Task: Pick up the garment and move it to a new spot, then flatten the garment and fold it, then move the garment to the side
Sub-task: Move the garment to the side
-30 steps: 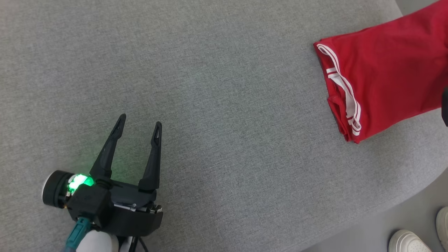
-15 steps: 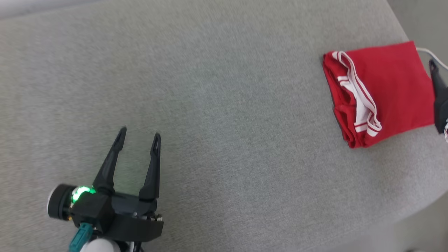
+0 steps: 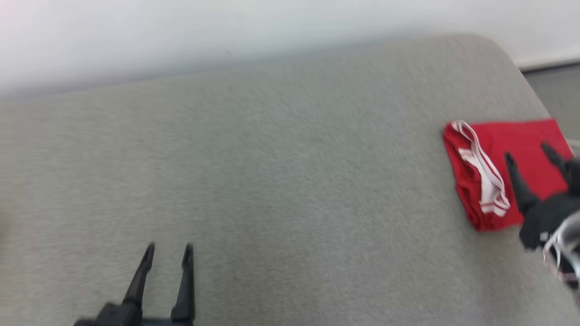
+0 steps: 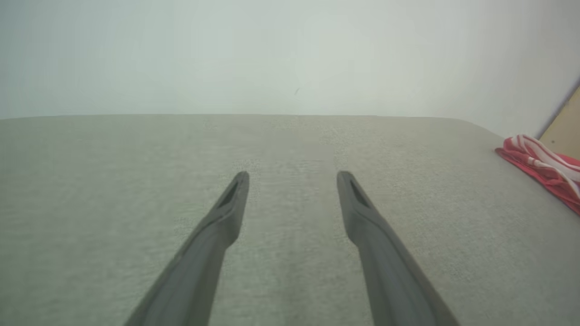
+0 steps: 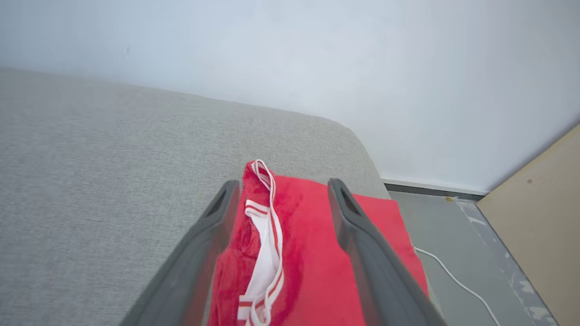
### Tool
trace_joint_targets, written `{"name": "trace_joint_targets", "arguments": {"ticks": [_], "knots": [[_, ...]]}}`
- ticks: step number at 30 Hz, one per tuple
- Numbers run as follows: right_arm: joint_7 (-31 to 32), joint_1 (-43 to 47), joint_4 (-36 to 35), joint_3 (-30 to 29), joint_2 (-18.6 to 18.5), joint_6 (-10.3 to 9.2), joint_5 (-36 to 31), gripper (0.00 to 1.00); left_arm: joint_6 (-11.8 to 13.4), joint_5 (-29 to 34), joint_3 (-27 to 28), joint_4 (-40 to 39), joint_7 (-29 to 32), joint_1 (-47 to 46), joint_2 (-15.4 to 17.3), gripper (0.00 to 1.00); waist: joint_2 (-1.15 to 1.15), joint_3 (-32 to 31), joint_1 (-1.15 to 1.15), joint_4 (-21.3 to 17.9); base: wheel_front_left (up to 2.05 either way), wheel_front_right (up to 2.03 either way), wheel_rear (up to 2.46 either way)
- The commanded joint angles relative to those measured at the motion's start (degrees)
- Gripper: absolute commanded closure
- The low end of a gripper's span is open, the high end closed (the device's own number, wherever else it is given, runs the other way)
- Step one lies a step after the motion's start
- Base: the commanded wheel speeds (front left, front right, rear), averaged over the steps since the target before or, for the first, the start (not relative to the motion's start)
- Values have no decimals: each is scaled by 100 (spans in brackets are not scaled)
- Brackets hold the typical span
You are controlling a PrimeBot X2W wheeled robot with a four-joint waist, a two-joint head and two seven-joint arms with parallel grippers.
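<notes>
At the near edge of the grey fabric surface (image 3: pixel 290 181), toward its left end, the left gripper (image 3: pixel 168 248) is hovering with its two dark fingers pointing toward the far edge. Its jaws are standing wide apart, and in the left wrist view nothing but bare grey cloth is lying between and beyond them. Over at the right end, the right gripper (image 3: pixel 528 151) is reaching in from the near right, and its jaws are likewise spread wide and gripping nothing. In the right wrist view its fingers are framing the middle of the red garment (image 5: pixel 308 235); whether the tips are touching the cloth cannot be told. The garment is lying folded into a compact rectangle at the right end of the surface, close to the rounded far right corner, and its right side is reaching the right edge. Its white striped trim (image 5: pixel 265 253) is running bunched along the garment's left side, facing the open middle of the surface. The two grippers are sitting well apart, with a broad stretch of grey fabric between them. Beyond the right edge a grey floor (image 5: pixel 453 226) is showing, with a thin white cable (image 5: pixel 453 278) trailing across it and a tan board (image 5: pixel 539 217) standing further right. Past the far edge a pale wall (image 3: pixel 272 27) is rising.
</notes>
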Motion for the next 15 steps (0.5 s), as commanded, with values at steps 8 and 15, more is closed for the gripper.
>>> {"name": "trace_joint_targets", "arguments": {"ticks": [8,15], "knots": [[-659,1614,-836,-506,562,-16,103,0,55,-26,286,329,-17,622,-51,0,1,-1239,2,1082,0,0,0],[-763,2579,-1573,-512,1105,-16,56,0,27,14,594,457,-17,907,-57,0,1,-1470,2,1178,0,0,0]]}}
